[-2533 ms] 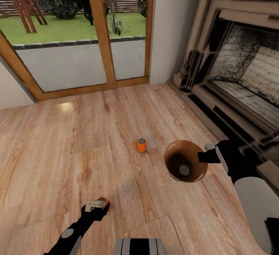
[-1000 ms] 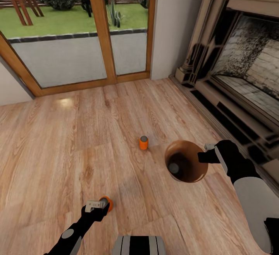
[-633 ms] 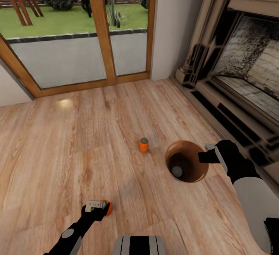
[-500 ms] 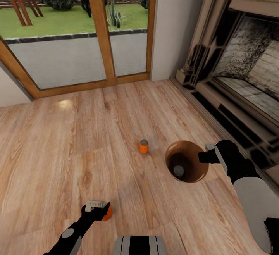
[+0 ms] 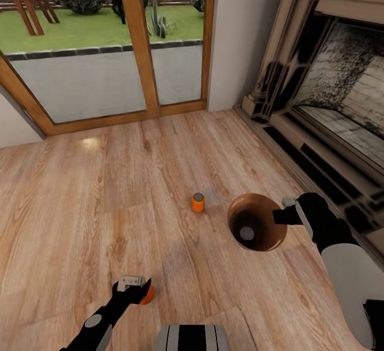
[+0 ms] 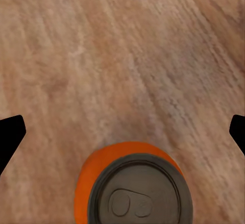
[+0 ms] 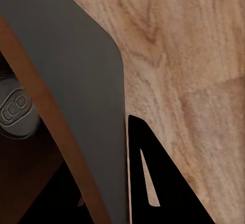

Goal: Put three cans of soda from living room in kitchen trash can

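Soda can [image 6: 133, 188] stands under the spread left gripper [image 5: 133, 288]; right gripper [image 5: 281, 215] clamps the trash can [image 5: 266, 239] rim.

Head camera high, facing down over plank floor [image 5: 80, 201] — wrist cameras close, sharing that floor.

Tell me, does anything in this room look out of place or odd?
Yes. Two small orange soda cans stand on the plank floor: one mid-room, one beneath the left pincer. The glossy copper-brown pail hangs in the air, clamped at its rim by the right pincer, a third can inside.
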